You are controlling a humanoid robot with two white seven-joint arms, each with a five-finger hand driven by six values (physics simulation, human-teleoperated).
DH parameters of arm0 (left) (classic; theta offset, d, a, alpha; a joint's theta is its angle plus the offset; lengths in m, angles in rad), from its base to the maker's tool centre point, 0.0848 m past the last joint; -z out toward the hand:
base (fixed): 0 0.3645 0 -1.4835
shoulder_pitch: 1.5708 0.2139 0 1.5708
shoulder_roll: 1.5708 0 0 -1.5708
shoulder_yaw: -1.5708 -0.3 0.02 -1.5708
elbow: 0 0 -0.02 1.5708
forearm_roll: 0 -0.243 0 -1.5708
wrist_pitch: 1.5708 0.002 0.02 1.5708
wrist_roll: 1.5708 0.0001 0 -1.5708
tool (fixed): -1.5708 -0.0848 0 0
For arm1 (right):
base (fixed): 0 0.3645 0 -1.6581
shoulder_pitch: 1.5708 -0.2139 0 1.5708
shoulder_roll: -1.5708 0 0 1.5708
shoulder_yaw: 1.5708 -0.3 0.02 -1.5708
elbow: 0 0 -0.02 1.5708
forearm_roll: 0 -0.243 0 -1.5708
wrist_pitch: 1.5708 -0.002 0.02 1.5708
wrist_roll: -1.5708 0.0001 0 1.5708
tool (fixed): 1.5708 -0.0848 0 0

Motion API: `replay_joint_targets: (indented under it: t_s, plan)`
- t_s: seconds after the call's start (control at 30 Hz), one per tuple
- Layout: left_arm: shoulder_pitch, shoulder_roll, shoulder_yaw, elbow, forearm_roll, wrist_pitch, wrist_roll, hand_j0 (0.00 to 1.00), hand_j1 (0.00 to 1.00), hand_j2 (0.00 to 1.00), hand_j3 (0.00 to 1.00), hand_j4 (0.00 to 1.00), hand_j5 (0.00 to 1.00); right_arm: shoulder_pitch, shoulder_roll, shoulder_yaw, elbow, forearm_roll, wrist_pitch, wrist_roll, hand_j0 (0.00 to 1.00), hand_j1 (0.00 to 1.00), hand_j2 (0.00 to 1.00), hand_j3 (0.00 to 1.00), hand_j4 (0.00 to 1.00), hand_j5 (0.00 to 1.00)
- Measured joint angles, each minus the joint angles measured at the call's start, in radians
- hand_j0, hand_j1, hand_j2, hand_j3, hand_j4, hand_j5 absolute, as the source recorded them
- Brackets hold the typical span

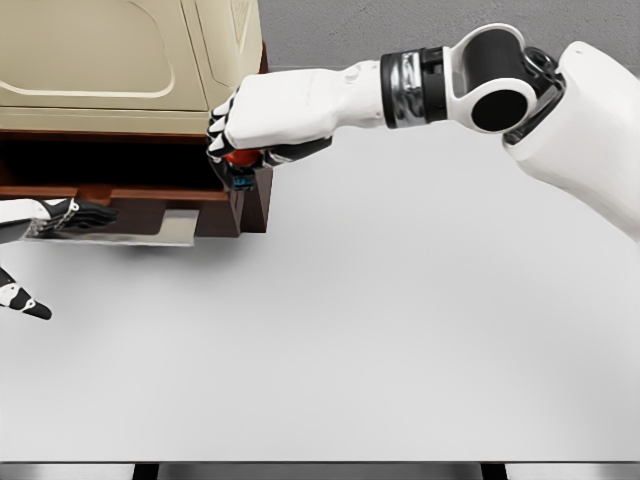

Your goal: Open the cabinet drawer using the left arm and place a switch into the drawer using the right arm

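Observation:
A cream-topped wooden cabinet (120,60) stands at the back left, and its brown drawer (130,194) is pulled out with a dark cavity above the front. A silver handle (140,232) runs along the drawer's lower edge. My left hand (72,255) comes in at the left edge, open. Its fingers (85,212) lie flat on the handle's left end and the thumb points down, apart from them. My right hand (245,150) is shut on the switch (240,159), a dark block with a red button. It hovers at the drawer's right end.
The white table (380,340) stretches across the front and right. My right forearm (420,90) spans the upper middle, just right of the cabinet's corner. The table's front edge runs along the bottom of the view.

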Motion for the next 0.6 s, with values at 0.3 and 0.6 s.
replay_joint_targets:
  t_s: [0.3, 0.6]
  plan:
    - [0.009, 0.005, 0.002, 0.0, 0.004, -0.007, 0.006, 1.0, 1.0, 1.0, 1.0, 1.0, 1.0, -0.021, 0.046, 0.014, 0.027, 0.0, 0.032, 0.0, 0.42, 0.42, 0.42, 0.42, 0.42, 0.42]
    - [0.027, 0.021, 0.01, 0.001, 0.021, -0.005, 0.01, 1.0, 1.0, 1.0, 1.0, 1.0, 1.0, -0.049, 0.114, 0.034, 0.083, 0.0, 0.063, 0.0, 0.42, 0.42, 0.42, 0.42, 0.42, 0.42]
